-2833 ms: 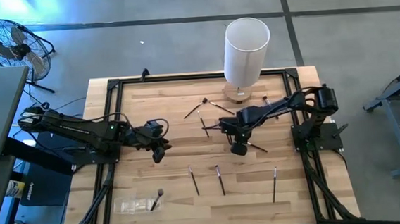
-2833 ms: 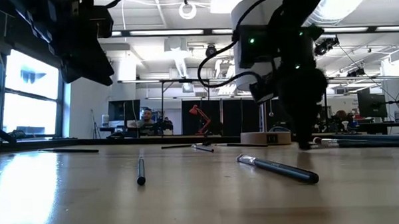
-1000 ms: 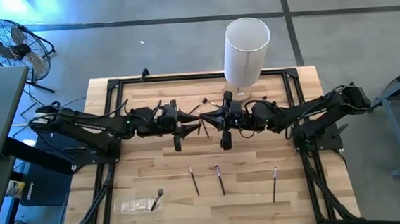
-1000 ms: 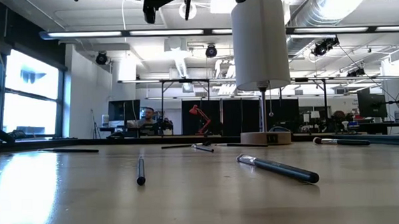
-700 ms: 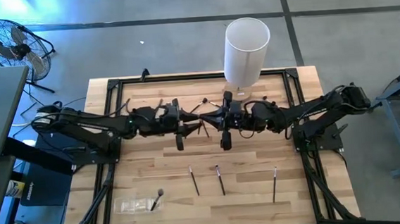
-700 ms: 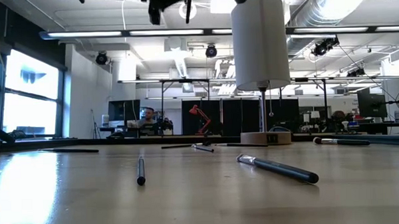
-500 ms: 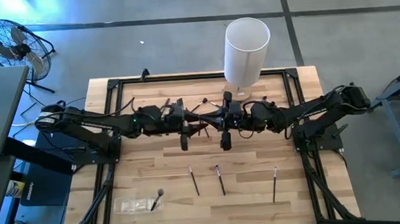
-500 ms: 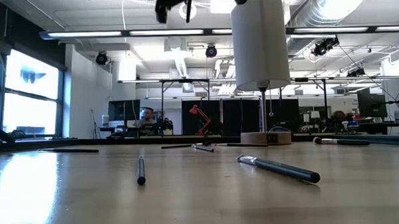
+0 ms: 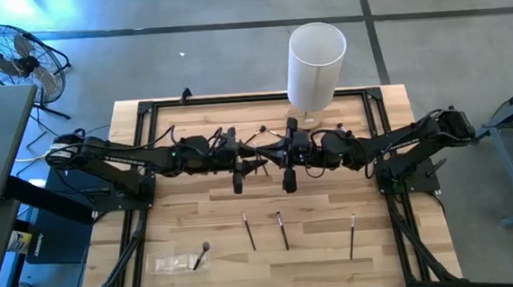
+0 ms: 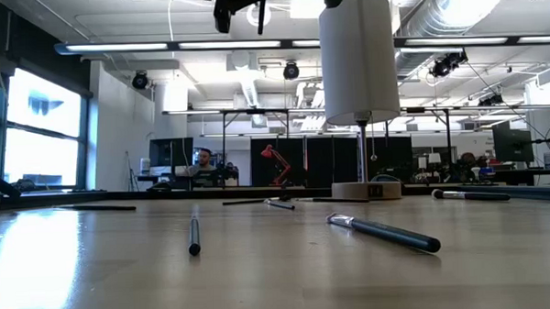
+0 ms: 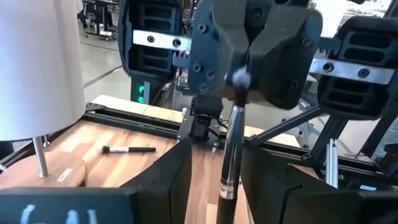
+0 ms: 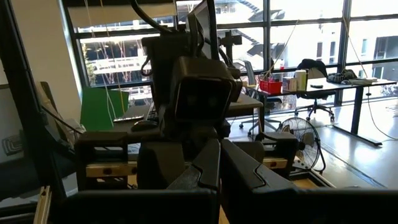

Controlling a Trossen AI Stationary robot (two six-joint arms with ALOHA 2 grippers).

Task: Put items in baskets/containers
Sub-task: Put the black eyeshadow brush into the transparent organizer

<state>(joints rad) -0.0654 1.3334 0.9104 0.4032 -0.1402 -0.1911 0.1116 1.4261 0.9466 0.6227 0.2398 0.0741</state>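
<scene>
Near the desk's [image 9: 189, 216] front left corner, we see one brush [image 9: 200, 255] lying on the clear tray [image 9: 169, 263]. Since earlier, the left gripper [image 9: 256, 162] has closed in; its spread fingers flank a brush [image 11: 231, 158] pinched by the right gripper [image 9: 267, 159].

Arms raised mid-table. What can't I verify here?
Low view: left claw and right claw mostly cut off by the top edge.
High view: the held brush is lost among the dark arms.
Right wrist view: the right claw's own shut fingers hide that brush.
High view: too small to tell whether the front brush lies in the clear tray or beside it.
</scene>
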